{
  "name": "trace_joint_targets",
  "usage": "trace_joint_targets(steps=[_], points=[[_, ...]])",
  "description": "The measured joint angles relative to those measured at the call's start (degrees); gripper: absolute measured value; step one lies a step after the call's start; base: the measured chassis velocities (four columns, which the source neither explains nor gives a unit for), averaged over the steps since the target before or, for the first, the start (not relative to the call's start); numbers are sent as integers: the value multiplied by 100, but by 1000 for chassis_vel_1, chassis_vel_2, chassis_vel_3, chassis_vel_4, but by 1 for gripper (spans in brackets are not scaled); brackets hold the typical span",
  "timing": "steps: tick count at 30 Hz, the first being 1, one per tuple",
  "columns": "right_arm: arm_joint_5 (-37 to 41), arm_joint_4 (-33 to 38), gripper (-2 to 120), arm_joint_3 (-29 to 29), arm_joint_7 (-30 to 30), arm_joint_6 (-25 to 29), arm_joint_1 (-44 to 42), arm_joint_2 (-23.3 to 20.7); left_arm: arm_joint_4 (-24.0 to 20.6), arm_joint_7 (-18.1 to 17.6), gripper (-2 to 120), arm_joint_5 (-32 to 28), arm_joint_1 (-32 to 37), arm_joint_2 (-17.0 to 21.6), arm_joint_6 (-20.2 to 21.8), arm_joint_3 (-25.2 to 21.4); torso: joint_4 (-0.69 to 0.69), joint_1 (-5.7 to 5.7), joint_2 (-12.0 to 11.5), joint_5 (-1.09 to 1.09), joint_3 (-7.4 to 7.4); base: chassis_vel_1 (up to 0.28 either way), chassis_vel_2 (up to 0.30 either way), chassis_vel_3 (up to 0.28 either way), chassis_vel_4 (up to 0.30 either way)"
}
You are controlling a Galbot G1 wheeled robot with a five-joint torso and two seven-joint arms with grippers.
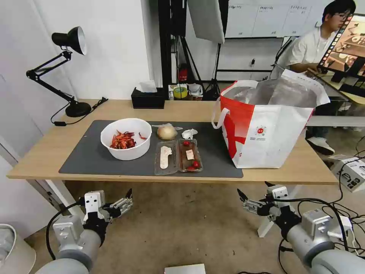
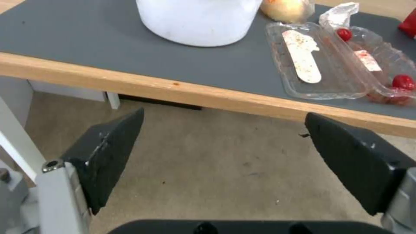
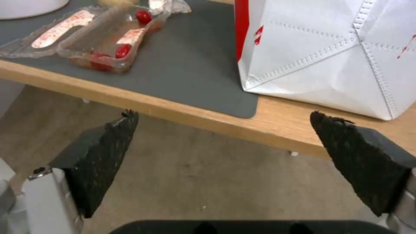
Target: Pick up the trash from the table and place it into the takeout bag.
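Note:
The trash lies on the dark mat (image 1: 87, 152) of the light-wood table (image 1: 45, 152). It is a white bowl (image 1: 126, 138) of red crayfish shells, a clear hinged tray (image 1: 178, 156) with cherry tomatoes, a beige wrapped ball (image 1: 167, 132) and a crumpled tissue (image 1: 189, 133). The takeout bag (image 1: 266, 125) stands open at the table's right end. My left gripper (image 1: 129, 198) hangs open in front of the table edge, facing the bowl (image 2: 199, 19) and tray (image 2: 329, 61). My right gripper (image 1: 242, 201) is open too, in front of the table edge, facing the bag (image 3: 329, 55) and tray (image 3: 91, 35).
A black desk lamp (image 1: 70, 42) stands at the back left and a black tissue box (image 1: 148, 99) at the back middle. A person sits behind the bag at another desk. Cables and a white device (image 1: 351, 173) lie on the floor to the right.

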Motion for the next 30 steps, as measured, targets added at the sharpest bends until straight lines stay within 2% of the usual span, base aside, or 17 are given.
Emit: trace_joint_targets(steps=[11,13,18,20,22,24,25,27,28,30], points=[[-4,4,100,-13,2,50,0,24,7,5,100,-98,-12,-8,-50,24,0,0,0,0,0,0,0,0,0],[3,21,100,-42,-12,171,9,40,11,-19,100,-435,-83,-19,-83,63,0,0,0,0,0,0,0,0,0],[12,28,100,-100,-19,264,34,64,15,-108,100,-774,-251,-15,-130,72,0,0,0,0,0,0,0,0,0],[19,26,100,-158,-11,340,47,91,17,-261,100,-1326,-443,-4,-242,85,0,0,0,0,0,0,0,0,0],[22,24,100,-164,-9,354,50,94,18,-286,100,-1423,-475,-3,-270,89,0,0,0,0,0,0,0,0,0],[145,-2,100,-192,32,435,89,93,19,-555,100,-2336,-705,-13,-507,127,0,0,0,0,0,0,0,0,0],[145,-2,100,-192,32,435,89,93,19,-555,100,-2336,-705,-13,-507,127,0,0,0,0,0,0,0,0,0],[217,-65,100,-187,81,459,129,54,23,-1036,100,-3548,-960,-14,-635,154,0,0,0,0,0,0,0,0,0],[217,-65,100,-187,81,459,129,54,23,-1036,100,-3548,-960,-14,-635,154,0,0,0,0,0,0,0,0,0],[237,-119,100,-167,88,478,160,30,72,-1366,100,-4669,-1169,27,-941,186,0,0,0,0,0,0,0,0,0]])
